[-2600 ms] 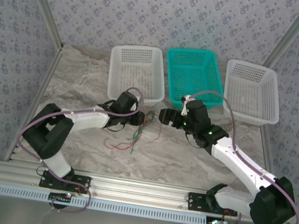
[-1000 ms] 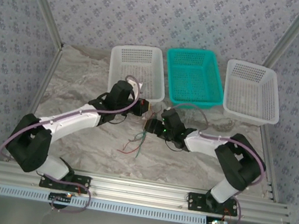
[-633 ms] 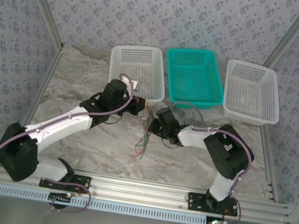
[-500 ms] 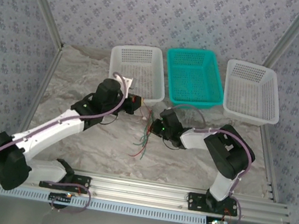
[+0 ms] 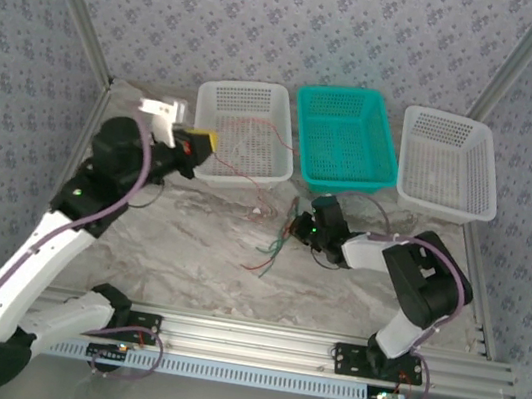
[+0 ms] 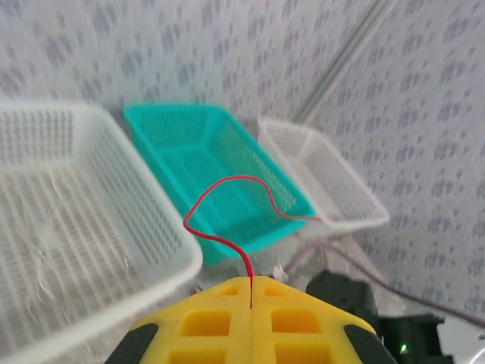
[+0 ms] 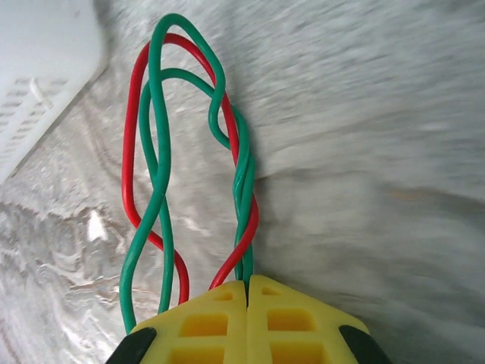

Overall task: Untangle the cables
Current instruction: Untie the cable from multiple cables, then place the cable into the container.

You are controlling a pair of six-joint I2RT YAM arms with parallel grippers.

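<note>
This is a robotics lab cell, a purpose-built test enclosure rather than a lived-in room. Two white-and-black robot arms, the left arm (image 5: 46,246) and the right arm (image 5: 416,274), are bolted side by side to a slotted aluminium rail (image 5: 254,337) at the near edge of a marble-patterned tabletop (image 5: 184,268). Bare aluminium posts (image 5: 74,2) frame walls (image 5: 294,22) covered in one repeating floral print. Three plastic baskets stand in a tidy row along the far edge: a left white basket (image 5: 247,85), a teal basket (image 5: 342,91) and a right white basket (image 5: 448,115) — staged like test props.
</note>
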